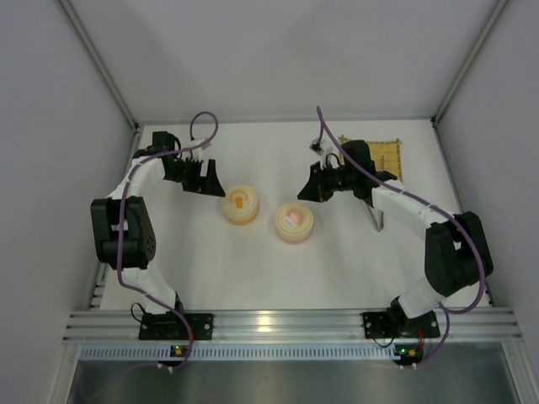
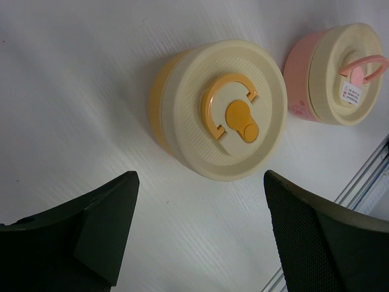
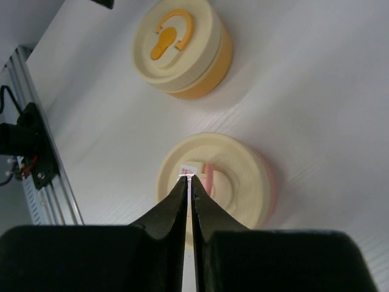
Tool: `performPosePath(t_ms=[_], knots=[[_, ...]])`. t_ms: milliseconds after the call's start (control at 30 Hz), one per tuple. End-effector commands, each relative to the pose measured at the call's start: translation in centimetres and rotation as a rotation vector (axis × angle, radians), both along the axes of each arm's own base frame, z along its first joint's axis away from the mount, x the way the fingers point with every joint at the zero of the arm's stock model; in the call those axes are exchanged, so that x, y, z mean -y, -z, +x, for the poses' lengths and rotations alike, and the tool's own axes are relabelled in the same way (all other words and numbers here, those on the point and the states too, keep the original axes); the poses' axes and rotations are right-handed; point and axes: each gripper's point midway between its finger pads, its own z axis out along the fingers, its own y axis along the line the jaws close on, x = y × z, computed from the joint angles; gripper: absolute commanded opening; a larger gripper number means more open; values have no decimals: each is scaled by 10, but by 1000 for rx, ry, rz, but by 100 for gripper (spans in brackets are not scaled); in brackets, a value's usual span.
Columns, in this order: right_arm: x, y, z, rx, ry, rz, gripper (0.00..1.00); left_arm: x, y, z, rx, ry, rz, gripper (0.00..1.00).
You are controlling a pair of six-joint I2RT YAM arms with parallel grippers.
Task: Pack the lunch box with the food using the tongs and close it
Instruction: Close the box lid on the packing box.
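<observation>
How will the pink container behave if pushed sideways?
Pink container: squat and wide, so it probably slides rather than tips. It looks like plastic, so it is likely light. Its smooth wall and the smooth table suggest it may skid easily.

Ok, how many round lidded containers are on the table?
2. The orange container sits left of centre; the pink container lies just right of it, slightly nearer, not touching. Both lids are on; no others show.

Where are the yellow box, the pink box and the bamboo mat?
yellow box (image 2: 238,114): left wrist view, on the orange knob of its lid.
pink box (image 3: 243,182): right wrist view, on its cream lid.
bamboo mat (image 1: 392,158): top view, on its uncovered middle.
</observation>
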Motion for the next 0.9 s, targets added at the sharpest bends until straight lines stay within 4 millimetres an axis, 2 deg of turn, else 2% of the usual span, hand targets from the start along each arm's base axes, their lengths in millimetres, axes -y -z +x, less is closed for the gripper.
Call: performPosePath(t_ms=[0, 233, 433, 667, 867], knots=[[-16, -12, -29, -95, -139, 88, 2, 4, -19, 1, 56, 6, -36, 88], [-25, 18, -42, -260, -198, 124, 0, 4, -19, 3, 52, 5, -35, 88], [-26, 47, -37, -314, -193, 92, 0, 4, -16, 3, 47, 5, -30, 88], [-16, 76, -28, -306, -166, 12, 0, 0, -7, 8, 44, -2, -8, 88], [-6, 77, -27, -316, -155, 16, 0, 0, -6, 13, 44, 2, -7, 88]])
